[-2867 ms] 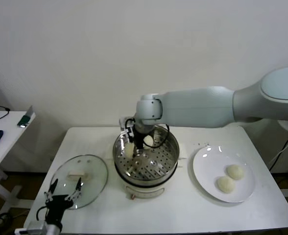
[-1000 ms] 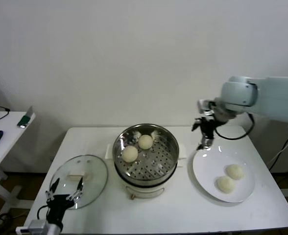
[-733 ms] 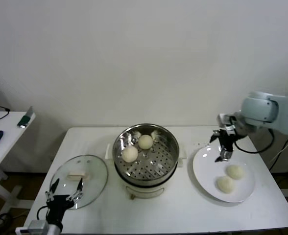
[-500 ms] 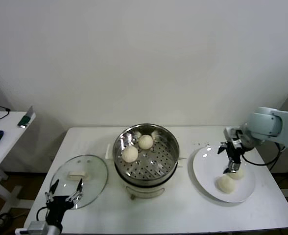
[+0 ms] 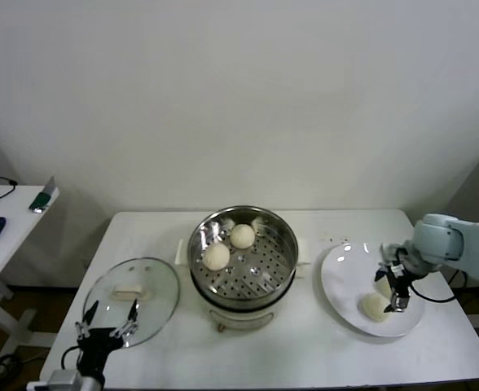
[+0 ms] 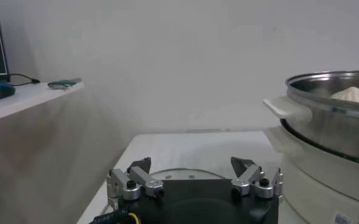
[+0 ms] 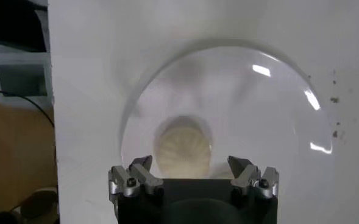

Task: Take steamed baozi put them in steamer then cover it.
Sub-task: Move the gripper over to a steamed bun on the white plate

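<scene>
- My right gripper [image 5: 397, 295] is down over the white plate [image 5: 341, 281] on the right side of the table [image 5: 305, 358], its fingers [image 7: 135, 169] spread wide and holding nothing.
- In my right wrist view a steamed baozi [image 7: 184, 149] lies on the plate just ahead of the open fingers, between their two lines.
- From my head view, that near baozi is mostly in view; a second baozi, half hidden by the gripper, lies on the plate just beside it, toward the far edge.
- The steamer [image 5: 243, 252] stands at the middle of the table, uncovered, on its cream-white pot base [image 5: 241, 314].
- Two baozi are inside the basket: one [image 5: 216, 256] on the left part of the perforated bottom, the other [image 5: 242, 235] near the back wall.
- The glass cover [image 5: 134, 300] lies flat on the table to the left of the steamer, handle [image 5: 126, 291] up.
- My left gripper [image 5: 107, 322] hangs at the cover's near edge, fingers wide, empty.
- A side table [image 5: 3, 232] stands further left.
</scene>
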